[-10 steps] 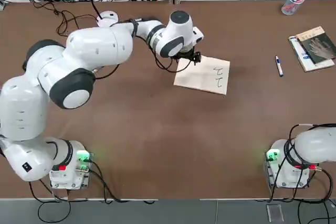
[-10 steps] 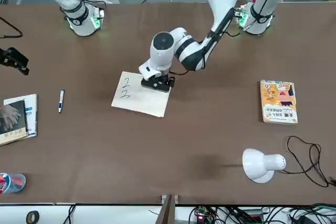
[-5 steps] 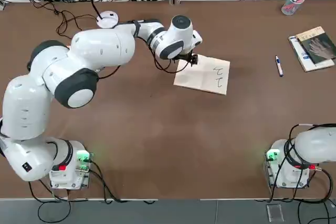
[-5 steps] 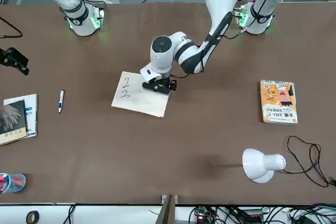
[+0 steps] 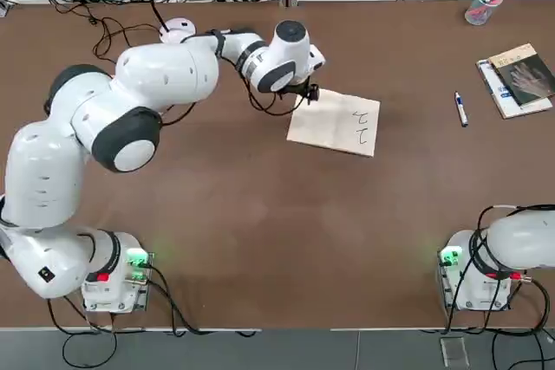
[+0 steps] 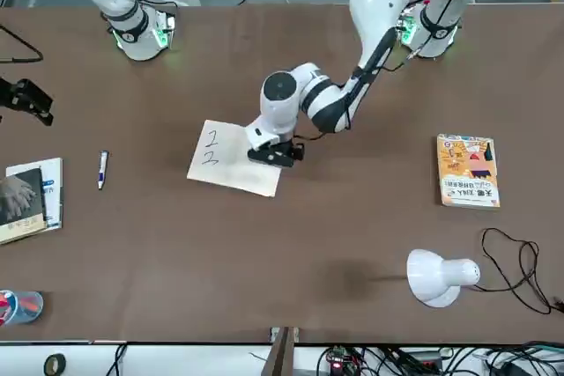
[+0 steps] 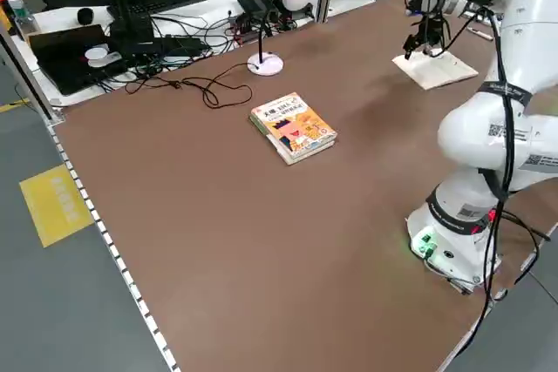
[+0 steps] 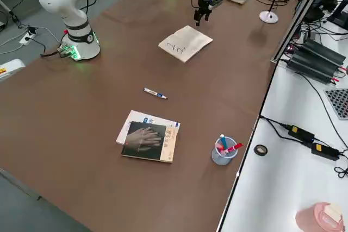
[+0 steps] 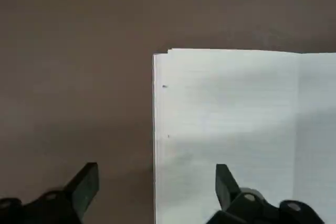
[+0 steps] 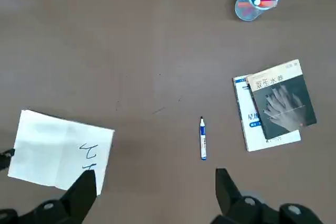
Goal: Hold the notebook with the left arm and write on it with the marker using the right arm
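While the left arm (image 5: 165,84) hovered at the notebook's (image 5: 334,124) edge, nothing was pinned yet.
Its fingers (image 9: 84,184) stood released astride that edge; the right gripper (image 10: 152,182) (parked, spread wide) hung clear of the marker (image 5: 461,109), which lay on the counter (image 5: 260,231) at the notebook's three o'clock; pressing down likely came next.

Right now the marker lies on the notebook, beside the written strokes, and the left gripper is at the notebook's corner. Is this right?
Not quite. The marker lies on the bare table, apart from the notebook, between it and the stacked books, as the top view shows. The left gripper is at the notebook's corner.
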### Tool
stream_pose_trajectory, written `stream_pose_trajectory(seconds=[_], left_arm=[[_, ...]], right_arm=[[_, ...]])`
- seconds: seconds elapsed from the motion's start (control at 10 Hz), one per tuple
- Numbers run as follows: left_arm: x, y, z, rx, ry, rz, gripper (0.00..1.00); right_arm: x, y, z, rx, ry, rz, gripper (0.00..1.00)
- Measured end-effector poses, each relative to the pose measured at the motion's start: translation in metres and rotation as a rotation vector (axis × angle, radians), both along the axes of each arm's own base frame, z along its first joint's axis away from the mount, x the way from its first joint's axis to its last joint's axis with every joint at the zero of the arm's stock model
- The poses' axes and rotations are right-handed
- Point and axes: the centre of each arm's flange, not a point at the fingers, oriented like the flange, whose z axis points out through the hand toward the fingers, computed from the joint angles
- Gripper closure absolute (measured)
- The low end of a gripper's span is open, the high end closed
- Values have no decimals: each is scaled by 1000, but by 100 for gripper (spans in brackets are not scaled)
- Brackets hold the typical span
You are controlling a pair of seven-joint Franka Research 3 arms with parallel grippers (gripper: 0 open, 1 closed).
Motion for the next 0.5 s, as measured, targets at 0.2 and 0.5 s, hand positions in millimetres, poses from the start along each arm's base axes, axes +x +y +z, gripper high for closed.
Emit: stream_pose_trajectory(seconds=[0.2, 0.5], left_arm=[[3, 0, -15, -17, -10, 3, 1], [0, -3, -44, -33, -16, -3, 1]], right_arm=[[0, 0, 0, 0, 1, 0, 0], [0, 0, -1, 0, 2, 0, 0]])
